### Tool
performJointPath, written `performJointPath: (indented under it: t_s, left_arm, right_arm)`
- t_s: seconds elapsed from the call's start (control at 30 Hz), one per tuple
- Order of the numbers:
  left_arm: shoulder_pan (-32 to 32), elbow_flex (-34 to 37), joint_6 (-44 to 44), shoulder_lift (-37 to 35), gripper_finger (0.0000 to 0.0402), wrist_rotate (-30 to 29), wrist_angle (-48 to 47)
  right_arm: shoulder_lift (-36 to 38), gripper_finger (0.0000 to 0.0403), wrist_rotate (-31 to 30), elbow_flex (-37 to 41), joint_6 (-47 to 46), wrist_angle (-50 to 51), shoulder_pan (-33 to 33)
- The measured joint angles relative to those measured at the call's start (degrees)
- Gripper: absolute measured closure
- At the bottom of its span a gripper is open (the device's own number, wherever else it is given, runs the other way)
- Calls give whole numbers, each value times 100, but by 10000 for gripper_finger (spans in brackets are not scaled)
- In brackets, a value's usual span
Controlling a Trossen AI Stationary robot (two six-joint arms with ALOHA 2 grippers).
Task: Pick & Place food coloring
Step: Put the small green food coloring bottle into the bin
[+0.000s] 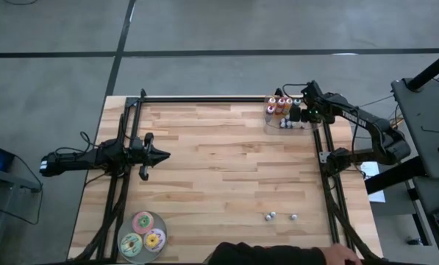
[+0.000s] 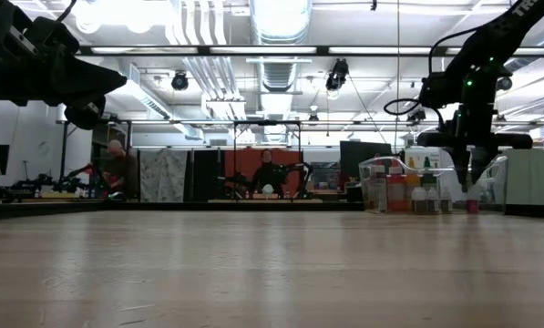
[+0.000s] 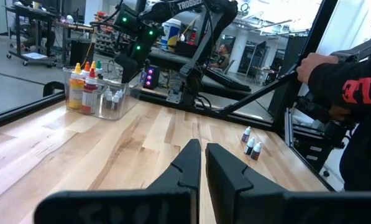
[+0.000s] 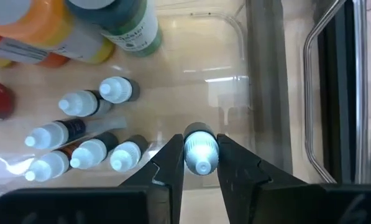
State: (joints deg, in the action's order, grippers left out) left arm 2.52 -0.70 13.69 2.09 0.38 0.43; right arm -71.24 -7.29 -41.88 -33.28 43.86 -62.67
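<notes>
My right gripper [image 4: 201, 148] hangs over the clear container [image 1: 312, 126] at the table's far right corner, pointing down into it, and is shut on one tiny pale-capped food coloring bottle [image 4: 201, 144]. Several more small bottles [image 4: 79, 146] lie or stand on the container floor beside it, with larger orange and green bottles [image 4: 120, 22] behind. Three small bottles [image 1: 272, 216] stand on the bare table near the near edge. My left gripper [image 1: 159, 155] hovers shut over the table's left side, touching nothing. My right gripper pinches the small bottle between its two fingers, which sit on either side of the pale cap end [image 4: 202, 152]. The fingers come from above, pointing down into the container [image 2: 463, 178]. The bottle stands upright in the hold; whether its base rests on the container floor I cannot tell.
Three flat round discs [image 1: 143, 232], pink, green and yellow, lie at the near left corner. A person's hand [image 1: 342, 254] and dark sleeve [image 3: 353, 87] reach in at the near right edge. Dark frame rails [image 1: 204, 98] run along the far edge and both sides.
</notes>
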Motion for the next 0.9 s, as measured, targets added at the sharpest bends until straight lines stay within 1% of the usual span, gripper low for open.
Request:
performJointPath:
  t_s: [0.23,0.9]
  left_arm:
    - [0,1,0,0,402,-2,0]
    - [0,0,1,-1,402,-1,-2]
  right_arm:
    - [-179,325,-4,-147,0,238,0]
    - [-287,330,-173,-121,-20,218,2]
